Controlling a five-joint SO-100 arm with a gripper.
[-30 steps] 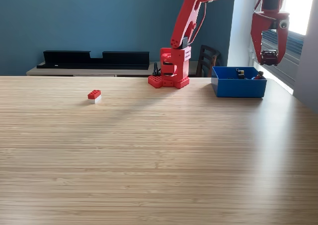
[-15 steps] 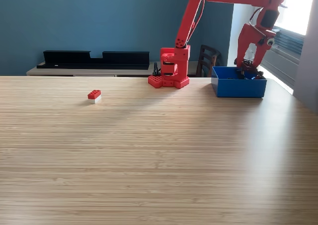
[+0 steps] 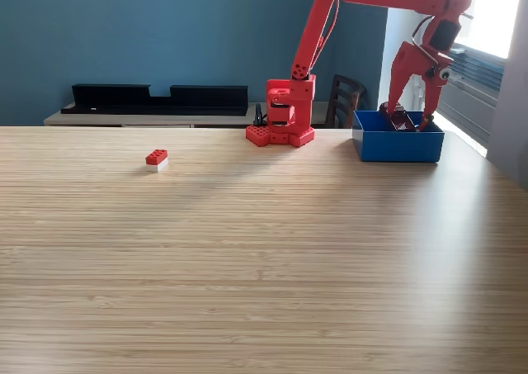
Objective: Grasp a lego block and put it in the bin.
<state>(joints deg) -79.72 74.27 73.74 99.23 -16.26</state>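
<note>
Claw [image 3: 406, 125] spread, tips down inside the blue bin [image 3: 398, 145]; we see something dark between them. Risk: fingers snag bin wall lifting out. Red-white block [image 3: 157, 159] waits far across the bench [image 3: 264, 258].

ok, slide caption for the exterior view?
Arm's gripper open over the blue bin; red-and-white block still on the table.

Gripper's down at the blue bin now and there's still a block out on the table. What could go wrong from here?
1. The gripper hangs open low at the bin, its fingertips near the walls; swinging sideways before lifting could catch the rim and shove the bin.
2. The red-and-white block lies far off toward the exterior view's left, small and low, so a slightly off approach may nudge it rather than grasp it.
3. Whether the bin's contents are clear of the fingers cannot be told.
</note>
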